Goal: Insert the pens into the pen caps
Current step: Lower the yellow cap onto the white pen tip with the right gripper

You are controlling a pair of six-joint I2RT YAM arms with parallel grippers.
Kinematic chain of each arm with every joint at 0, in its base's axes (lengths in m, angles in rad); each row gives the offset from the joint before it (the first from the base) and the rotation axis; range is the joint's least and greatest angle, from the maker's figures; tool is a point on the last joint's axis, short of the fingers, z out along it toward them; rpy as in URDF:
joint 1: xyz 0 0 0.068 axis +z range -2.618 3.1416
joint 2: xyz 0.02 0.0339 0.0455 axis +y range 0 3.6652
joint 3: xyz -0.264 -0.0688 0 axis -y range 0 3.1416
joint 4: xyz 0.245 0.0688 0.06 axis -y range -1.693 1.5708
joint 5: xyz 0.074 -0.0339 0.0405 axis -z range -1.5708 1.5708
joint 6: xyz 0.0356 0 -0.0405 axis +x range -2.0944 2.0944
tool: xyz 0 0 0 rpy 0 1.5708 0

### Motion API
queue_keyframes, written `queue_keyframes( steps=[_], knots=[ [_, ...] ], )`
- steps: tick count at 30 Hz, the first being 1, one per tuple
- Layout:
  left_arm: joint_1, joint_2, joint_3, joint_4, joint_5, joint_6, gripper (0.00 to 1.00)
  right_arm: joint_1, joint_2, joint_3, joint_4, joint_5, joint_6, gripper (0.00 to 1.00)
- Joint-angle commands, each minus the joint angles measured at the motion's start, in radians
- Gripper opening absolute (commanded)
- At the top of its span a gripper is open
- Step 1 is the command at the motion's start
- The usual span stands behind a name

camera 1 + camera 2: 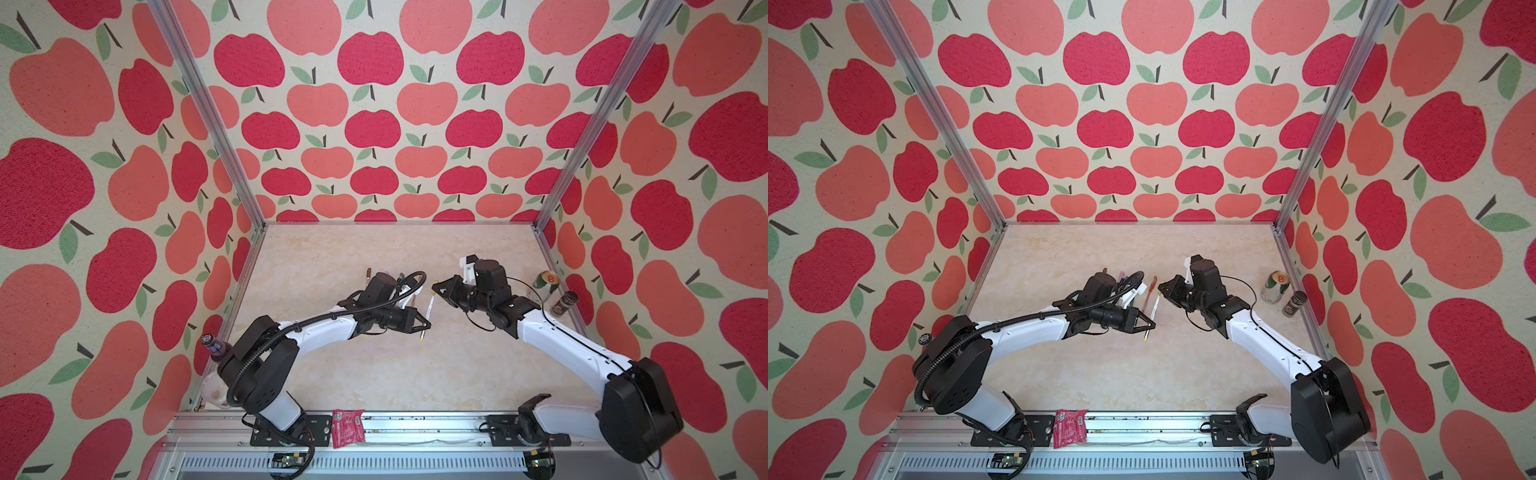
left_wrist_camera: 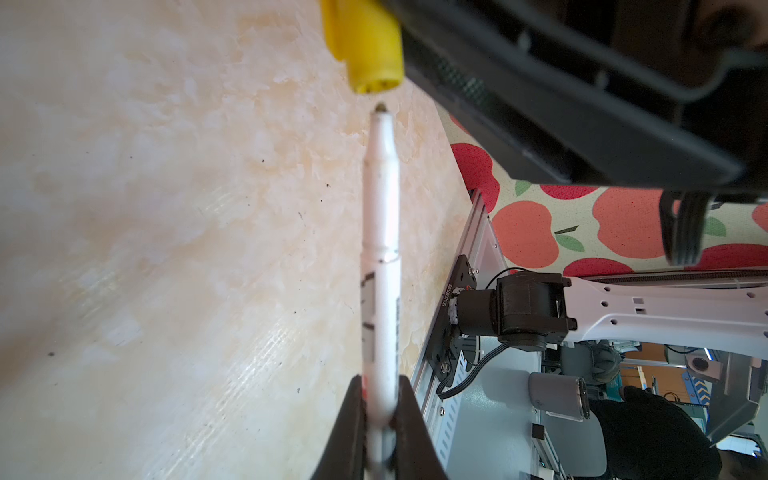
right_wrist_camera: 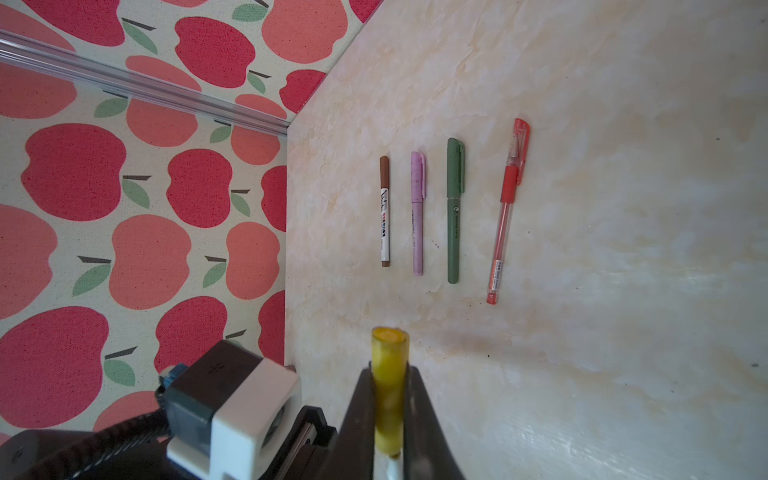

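My left gripper [image 2: 380, 386] is shut on the rear of a white pen [image 2: 380, 249] with yellow trim, held above the table. My right gripper [image 3: 389, 370] is shut on the yellow pen cap [image 3: 389, 345]. In the left wrist view the pen's tip sits just short of the yellow cap [image 2: 370, 45], roughly in line with its opening. In both top views the left gripper [image 1: 428, 326] and right gripper [image 1: 434, 286] face each other at mid-table, the pen [image 1: 1152, 309] between them. On the table lie a brown-capped white pen [image 3: 385, 212], a lilac pen [image 3: 417, 212], a green pen [image 3: 454, 212] and a red pen [image 3: 507, 212], all capped.
A green can [image 1: 547, 284] and a dark jar [image 1: 564, 303] stand by the right wall. A purple bottle [image 1: 214, 347] and a clear cup [image 1: 216, 390] sit behind the left arm's base. A red packet [image 1: 348, 428] lies on the front rail.
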Motion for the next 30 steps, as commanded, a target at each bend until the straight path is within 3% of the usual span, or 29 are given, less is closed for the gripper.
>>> queue_keyframes(
  steps=[1, 30],
  knots=[
    [-0.005, 0.004, 0.011, 0.013, 0.007, 0.006, 0.04, 0.009, -0.024, -0.005, -0.007, 0.0, 0.005, 0.0],
    [-0.005, -0.009, 0.012, 0.01, 0.002, 0.006, 0.04, 0.05, -0.063, -0.02, -0.076, 0.079, -0.097, 0.0]
  ],
)
